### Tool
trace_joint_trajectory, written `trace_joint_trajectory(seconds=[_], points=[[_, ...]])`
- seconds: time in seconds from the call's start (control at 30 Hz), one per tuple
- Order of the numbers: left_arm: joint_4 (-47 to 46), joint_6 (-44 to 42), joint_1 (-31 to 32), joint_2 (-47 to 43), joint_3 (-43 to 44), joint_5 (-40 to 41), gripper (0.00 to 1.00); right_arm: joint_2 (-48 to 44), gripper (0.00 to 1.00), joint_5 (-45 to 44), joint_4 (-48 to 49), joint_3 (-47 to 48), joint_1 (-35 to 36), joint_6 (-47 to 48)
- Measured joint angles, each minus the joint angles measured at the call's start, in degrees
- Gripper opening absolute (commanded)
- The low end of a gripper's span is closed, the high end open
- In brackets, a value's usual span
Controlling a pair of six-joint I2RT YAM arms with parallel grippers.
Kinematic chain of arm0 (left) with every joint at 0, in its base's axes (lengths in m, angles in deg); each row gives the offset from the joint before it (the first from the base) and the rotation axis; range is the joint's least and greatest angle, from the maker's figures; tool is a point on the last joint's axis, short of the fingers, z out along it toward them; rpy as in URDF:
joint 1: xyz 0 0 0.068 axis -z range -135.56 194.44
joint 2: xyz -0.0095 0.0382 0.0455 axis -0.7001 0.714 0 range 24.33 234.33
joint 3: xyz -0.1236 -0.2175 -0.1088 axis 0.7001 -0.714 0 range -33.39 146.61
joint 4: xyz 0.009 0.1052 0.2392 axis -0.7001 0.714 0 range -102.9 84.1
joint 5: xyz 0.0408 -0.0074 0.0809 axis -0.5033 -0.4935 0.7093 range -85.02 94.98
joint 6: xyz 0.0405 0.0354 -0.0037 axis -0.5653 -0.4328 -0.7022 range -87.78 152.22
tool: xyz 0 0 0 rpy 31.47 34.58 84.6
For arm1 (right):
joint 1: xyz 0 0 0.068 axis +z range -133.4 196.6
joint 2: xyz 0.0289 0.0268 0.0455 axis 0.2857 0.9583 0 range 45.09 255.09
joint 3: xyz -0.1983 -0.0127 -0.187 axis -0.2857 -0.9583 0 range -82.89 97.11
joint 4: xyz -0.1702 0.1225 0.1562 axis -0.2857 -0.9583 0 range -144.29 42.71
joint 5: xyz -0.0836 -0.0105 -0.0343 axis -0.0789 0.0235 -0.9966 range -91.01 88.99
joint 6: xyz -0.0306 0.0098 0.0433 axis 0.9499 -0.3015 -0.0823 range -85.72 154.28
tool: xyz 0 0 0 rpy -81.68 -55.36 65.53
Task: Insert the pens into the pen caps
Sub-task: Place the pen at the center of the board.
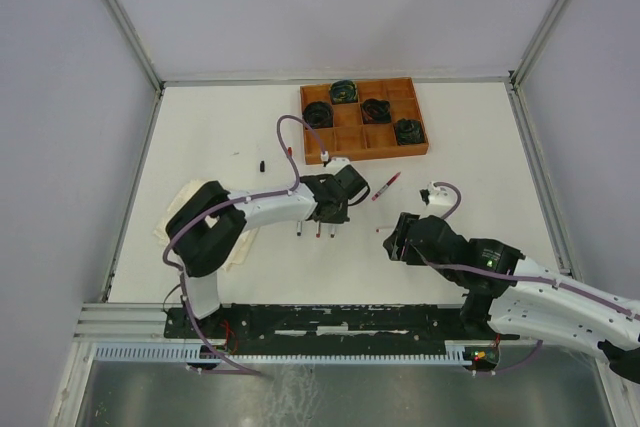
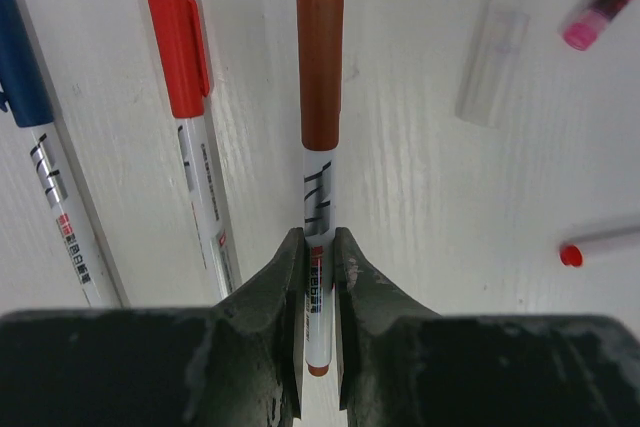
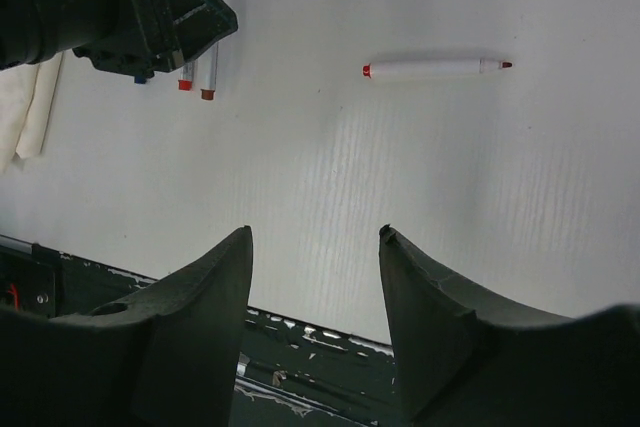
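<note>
Top external view showed the left arm folded out from its base and reaching to mid-table, with the left gripper [image 1: 323, 215] down over a short row of pens [image 1: 318, 232]. The right arm stretched in from the right, and the right gripper [image 1: 392, 244] sat raised, just right of that row. The two heads were near each other — a reach by either could, I judged, clip the other. A pink pen [image 1: 386, 186] lay between them and the tray [image 1: 420, 152].

Left wrist view had the fingers clamped on the brown-capped pen [image 2: 318, 187] near its tail, the cap seated at the far end. Gripped so far from its middle, the pen might swing or slip if lifted. The red-capped pen [image 2: 190, 137] lay just beside it and the blue-capped pen [image 2: 35, 137] further left, so a careless release could knock them askew. A clear cap [image 2: 492, 62] lay loose to the right.

Right wrist view showed the fingers spread wide, holding nothing, hovering above the table [image 3: 500, 197]. The uncapped pen [image 3: 435, 68] lay crosswise ahead, well apart — its round barrel could roll away from a skewed pinch, and its bare tip could mark the surface.
</note>
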Motion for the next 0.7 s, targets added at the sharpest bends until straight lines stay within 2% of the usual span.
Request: trace_joint_trajectory(seconds=[0.27, 0.5, 0.7], points=[[0.0, 0.0, -1.2, 5.1, 2.9, 0.8, 0.03, 0.2, 0.61, 0.2, 0.0, 0.0, 0.0, 0.2], [-0.1, 0.0, -1.8, 5.8, 3.6, 1.2, 0.13, 0.9, 0.61, 0.4, 0.0, 0.0, 0.0, 0.3], [-0.1, 0.1, -1.8, 5.8, 3.5, 1.2, 0.27, 1.5, 0.61, 0.4, 0.0, 0.0, 0.0, 0.5]])
